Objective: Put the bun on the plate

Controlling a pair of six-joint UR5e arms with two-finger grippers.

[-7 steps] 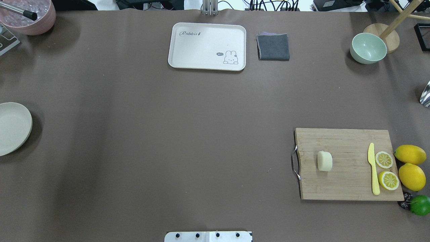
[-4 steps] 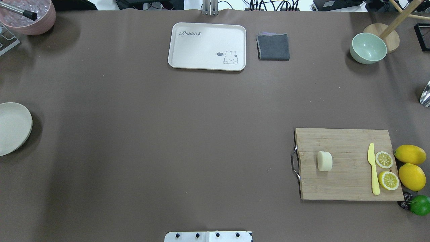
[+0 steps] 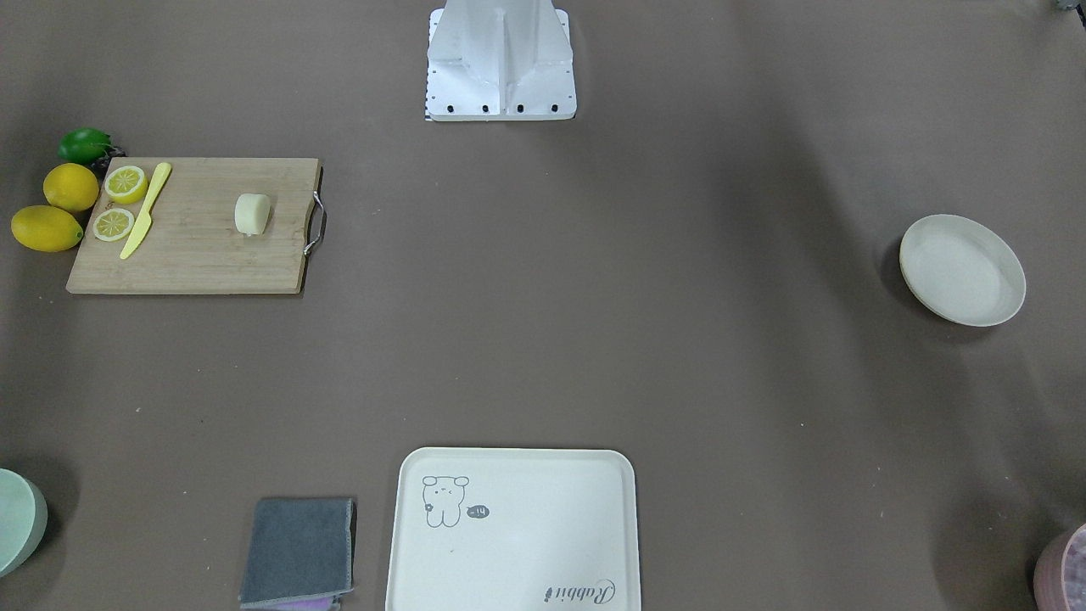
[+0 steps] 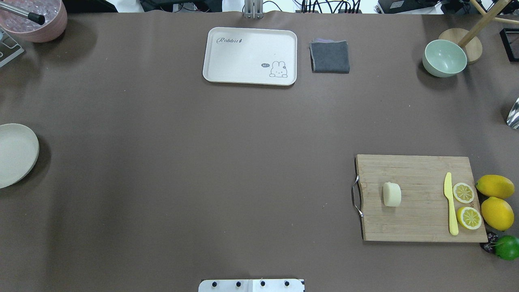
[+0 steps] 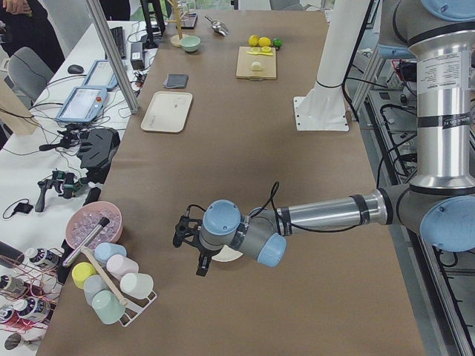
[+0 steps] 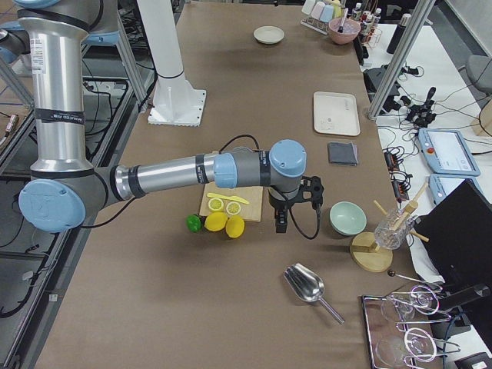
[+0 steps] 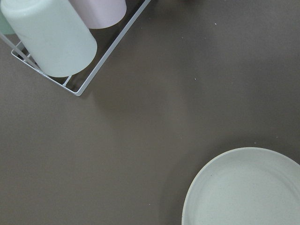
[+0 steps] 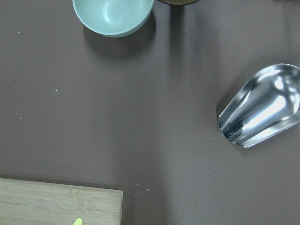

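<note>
Overhead exterior shows the bun (image 4: 392,194) on the cutting board (image 4: 421,219), far from the plate (image 4: 16,154). Left gripper (image 5: 190,252) hangs seemingly over the plate, right gripper (image 6: 296,206) beside the board; their jaws are open.

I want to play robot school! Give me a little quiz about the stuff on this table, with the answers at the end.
1. True or false: the bun is lying on the plate.
2. What lies between the bun and the lemon slices? A) a yellow knife B) a fork C) a banana
3. How many whole yellow lemons lie beside the cutting board?

Key: 1 false, the bun is on the cutting board, far from the plate. 2 A. 3 two.
</note>
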